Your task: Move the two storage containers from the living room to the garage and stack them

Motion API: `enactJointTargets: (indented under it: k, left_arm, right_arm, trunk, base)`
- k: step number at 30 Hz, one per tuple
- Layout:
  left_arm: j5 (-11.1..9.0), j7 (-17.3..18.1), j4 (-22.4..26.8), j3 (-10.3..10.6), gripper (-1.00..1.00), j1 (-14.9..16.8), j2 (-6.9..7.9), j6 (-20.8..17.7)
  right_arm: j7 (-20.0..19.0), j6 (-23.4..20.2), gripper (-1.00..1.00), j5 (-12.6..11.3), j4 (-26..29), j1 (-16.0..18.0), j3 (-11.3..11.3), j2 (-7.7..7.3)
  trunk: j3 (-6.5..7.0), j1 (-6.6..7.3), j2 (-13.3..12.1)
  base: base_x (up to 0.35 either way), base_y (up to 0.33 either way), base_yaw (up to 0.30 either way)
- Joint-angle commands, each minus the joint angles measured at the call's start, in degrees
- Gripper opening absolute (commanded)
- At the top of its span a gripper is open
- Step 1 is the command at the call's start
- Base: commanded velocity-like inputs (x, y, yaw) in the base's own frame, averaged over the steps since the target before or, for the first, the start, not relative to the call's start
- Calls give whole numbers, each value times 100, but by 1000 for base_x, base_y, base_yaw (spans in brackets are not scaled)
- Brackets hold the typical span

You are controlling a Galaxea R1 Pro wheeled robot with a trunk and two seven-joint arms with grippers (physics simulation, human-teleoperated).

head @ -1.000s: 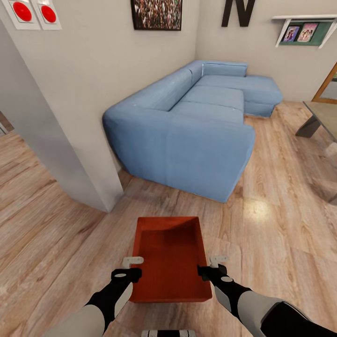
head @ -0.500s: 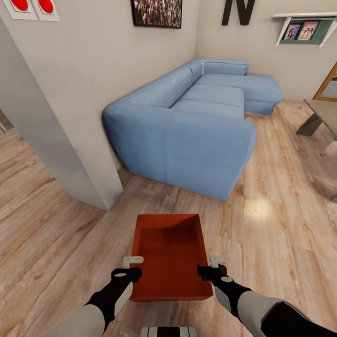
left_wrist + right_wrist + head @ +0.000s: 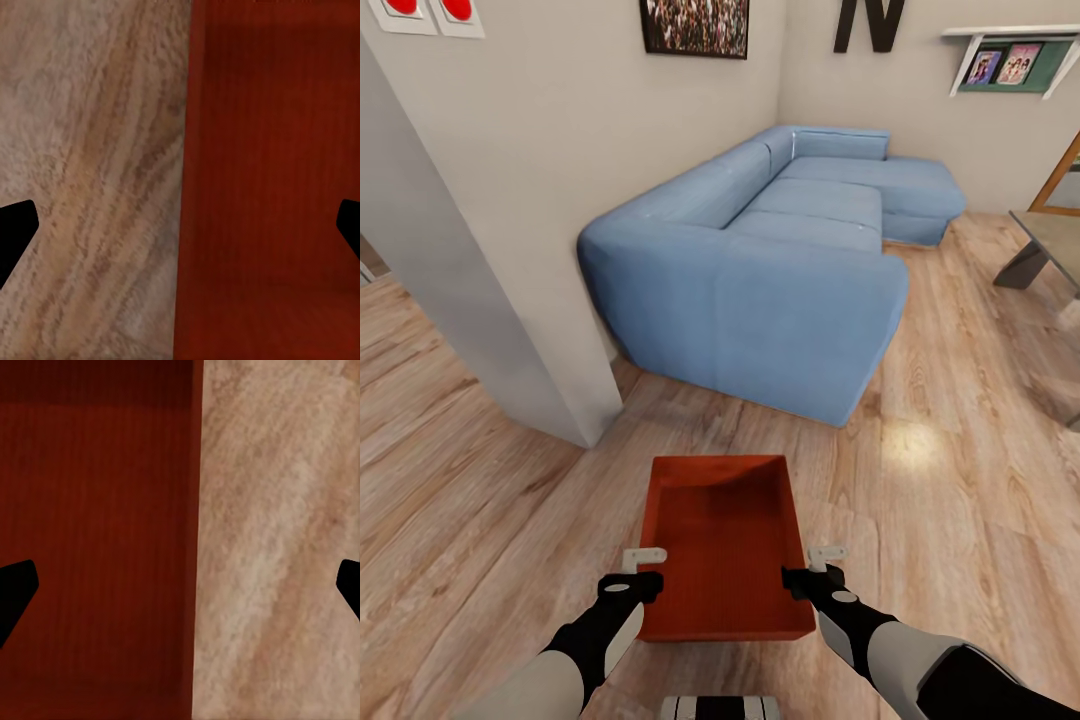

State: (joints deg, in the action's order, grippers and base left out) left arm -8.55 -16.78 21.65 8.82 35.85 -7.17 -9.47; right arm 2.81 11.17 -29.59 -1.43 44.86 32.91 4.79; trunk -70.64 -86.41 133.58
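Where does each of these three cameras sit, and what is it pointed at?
Head view: on the robot's head, looking forward and down at a blue sofa; both forearms show, flanking the storage container.
Left wrist view: by the left gripper, fingertips straddling the container's wall.
Right wrist view: by the right gripper, likewise.
All share the container and the wood-plank floor.

Both end effectors flank an orange-red container (image 3: 725, 545) before a blue sofa (image 3: 770, 270).

Framed crowd photo (image 3: 694, 29), black letter N (image 3: 869, 25), picture shelf (image 3: 1015, 60), grey table (image 3: 1050, 248)
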Motion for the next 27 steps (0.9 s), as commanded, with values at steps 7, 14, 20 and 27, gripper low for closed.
enactJointTargets:
  k: [7,14,20,27]
  left_arm:
    - [-63,-44,22,48,100,3,5,-29]
    - [-59,-49,38,41,100,2,5,-29]
    - [-55,-52,50,45,100,1,5,107]
    - [-42,-53,79,55,100,1,5,120]
  right_arm:
    - [9,25,100,-31,-15,5,49,5]
    - [9,25,100,-21,-15,5,54,5]
    - [9,25,100,-7,-15,5,54,5]
    - [9,25,100,-4,-15,5,56,5]
  trunk:
    - [-22,-21,43]
    - [-22,-21,43]
    - [-22,-21,43]
    - [-22,-21,43]
  base:
    - [0,0,0]
    - [0,0,0]
    - [0,0,0]
    - [0,0,0]
